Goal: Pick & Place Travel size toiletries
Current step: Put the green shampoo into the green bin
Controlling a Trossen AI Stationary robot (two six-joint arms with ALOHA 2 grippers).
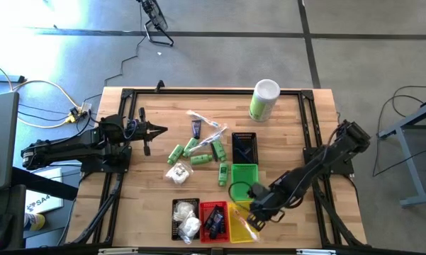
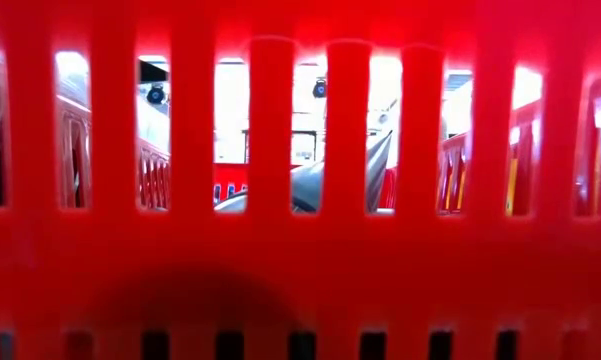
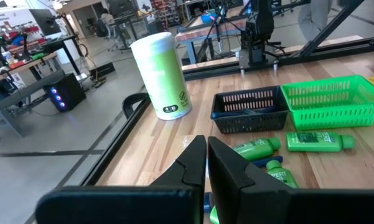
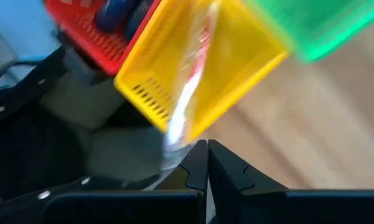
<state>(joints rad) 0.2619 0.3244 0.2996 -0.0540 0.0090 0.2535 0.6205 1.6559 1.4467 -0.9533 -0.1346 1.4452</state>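
Crinkly clear-wrapped stick (image 4: pixel 185 102), blurred, yellow basket (image 4: pixel 174 62).

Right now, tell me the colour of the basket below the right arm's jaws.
Yellow basket, clearest in the right wrist view.

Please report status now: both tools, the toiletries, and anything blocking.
Left tool shut, waiting at table left. Right tool shut at yellow basket, clear-wrapped stick lying in it. Green bottles loose mid-table. Nothing blocking.
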